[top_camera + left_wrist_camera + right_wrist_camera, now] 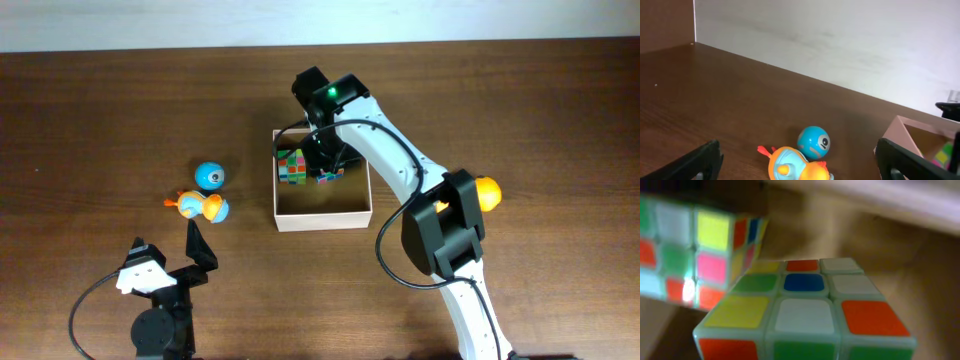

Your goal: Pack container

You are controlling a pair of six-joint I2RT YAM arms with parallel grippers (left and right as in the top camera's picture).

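Inside container (322, 222), right pincer (329, 163) hangs over a cube (805, 315), hold cannot be told; left pincer (167, 248) spread wide, empty.

The overhead camera looks straight down on the whole table (100, 100). The left wrist camera sits low at near left, facing the far wall (840, 40). With overhead it shares the blue ball (813, 141), the orange duck toy (795, 167) and the container (896, 131) corner. The right wrist camera sits very close on two puzzle cubes (805, 315), blurred.
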